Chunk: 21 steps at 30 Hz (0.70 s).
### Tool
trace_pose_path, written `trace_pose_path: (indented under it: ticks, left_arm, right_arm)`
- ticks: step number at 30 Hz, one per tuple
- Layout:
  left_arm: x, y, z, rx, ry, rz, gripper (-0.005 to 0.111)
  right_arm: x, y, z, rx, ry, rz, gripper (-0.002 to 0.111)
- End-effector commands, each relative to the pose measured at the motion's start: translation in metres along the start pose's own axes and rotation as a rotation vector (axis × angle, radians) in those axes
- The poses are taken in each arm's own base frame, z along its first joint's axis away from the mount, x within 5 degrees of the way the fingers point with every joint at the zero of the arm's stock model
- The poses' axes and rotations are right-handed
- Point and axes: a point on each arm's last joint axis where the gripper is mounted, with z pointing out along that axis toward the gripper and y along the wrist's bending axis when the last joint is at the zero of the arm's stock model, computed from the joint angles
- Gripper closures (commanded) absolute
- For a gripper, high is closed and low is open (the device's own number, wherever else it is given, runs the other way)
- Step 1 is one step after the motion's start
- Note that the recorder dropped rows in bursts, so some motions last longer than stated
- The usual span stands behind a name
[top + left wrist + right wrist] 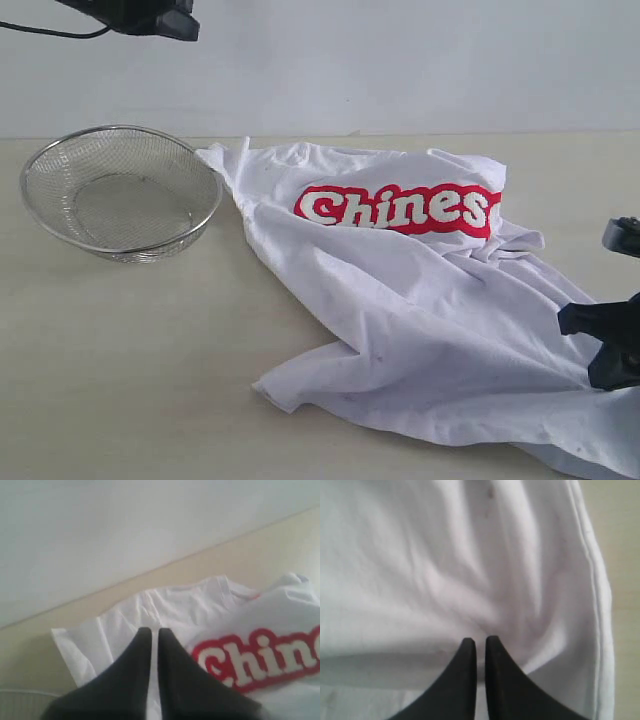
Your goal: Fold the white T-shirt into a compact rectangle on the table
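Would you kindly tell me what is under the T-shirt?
The T-shirt lies crumpled on the table, whose bare top shows beside it. Anything beneath the folds is covered by the cloth, so nothing else can be confirmed there.

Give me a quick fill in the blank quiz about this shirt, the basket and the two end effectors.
The white T-shirt carries lettering outlined in ____.
In the exterior view, the wire-mesh basket sits to the shirt's ____.
The right end effector is shut on the ____.
The left end effector, holding nothing, is ____.
Missing words: red; left; T-shirt; shut.
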Motion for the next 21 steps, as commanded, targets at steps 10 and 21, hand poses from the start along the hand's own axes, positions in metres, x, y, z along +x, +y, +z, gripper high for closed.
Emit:
trace_pose_path:
  ticks: [10,21]
  left_arm:
    - [0.041,-0.040,0.011,0.391,0.130,-0.113,0.102]
    - [0.142,-0.085,0.029,0.394,0.245,-0.183,0.102]
  right_arm:
    - [-0.002,0.012,0.000,-0.042,-0.037,-0.150,0.106]
    - [-0.019,0.080,-0.006,-0.115,-0.087,-0.407,0.106]
